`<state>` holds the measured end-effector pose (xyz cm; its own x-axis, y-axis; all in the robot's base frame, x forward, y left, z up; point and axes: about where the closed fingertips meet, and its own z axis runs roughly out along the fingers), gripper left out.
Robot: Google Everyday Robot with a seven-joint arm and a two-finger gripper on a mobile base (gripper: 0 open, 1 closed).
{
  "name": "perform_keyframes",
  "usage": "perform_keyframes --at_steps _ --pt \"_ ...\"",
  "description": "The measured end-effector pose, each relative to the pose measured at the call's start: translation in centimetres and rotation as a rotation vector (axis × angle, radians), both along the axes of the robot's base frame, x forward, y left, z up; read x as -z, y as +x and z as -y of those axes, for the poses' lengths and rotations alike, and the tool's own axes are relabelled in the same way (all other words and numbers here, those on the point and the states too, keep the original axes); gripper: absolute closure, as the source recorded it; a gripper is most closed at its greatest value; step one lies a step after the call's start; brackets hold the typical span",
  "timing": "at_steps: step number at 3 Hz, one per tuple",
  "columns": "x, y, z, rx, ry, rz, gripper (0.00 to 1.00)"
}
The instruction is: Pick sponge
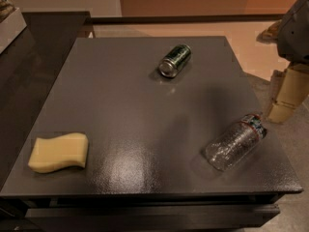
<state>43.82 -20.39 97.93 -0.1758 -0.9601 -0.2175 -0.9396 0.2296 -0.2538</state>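
Hanging beyond the right edge of the tabletop (135,105), the gripper (280,111) appears as a cream-coloured blocky form pointing downward beneath the grey casing of the arm (295,30), which is cut off by the right border of the view. Whether the gripper is spread or pressed together cannot be told from this angle. It grips nothing that can be seen and stands apart from every object on the table, the nearest being the bottle (235,141). The sponge (59,152), a pale yellow block with wavy long edges, lies flat near the front left corner, just inside the left edge and well apart from the gripper. Two containers lie on their sides. The green can (175,60) rests toward the back edge, slightly right of the middle, its silvery end turned toward the front left; that end is too blurred to show whether it is opened. The bottle, of clear crinkled plastic with a dark band near its neck, lies close to the right edge toward the front right corner, neck pointing to the back right; its contents cannot be made out. A dark counter (29,57) adjoins the left edge, and a pale object (7,18) on it is cropped at the upper left corner of the view.
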Motion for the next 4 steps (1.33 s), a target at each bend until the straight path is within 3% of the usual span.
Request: perform_keyframes --at_steps 1,2,3,4 --pt "-0.3 0.2 -3.4 -0.088 0.006 0.014 0.0" --pt "0.2 0.5 -8.3 -0.184 0.008 0.012 0.0" --pt "1.5 0.5 -13.4 -0.265 0.015 -0.015 0.0" --pt "3.6 0.1 -17.8 -0.307 0.058 -0.085 0.0"
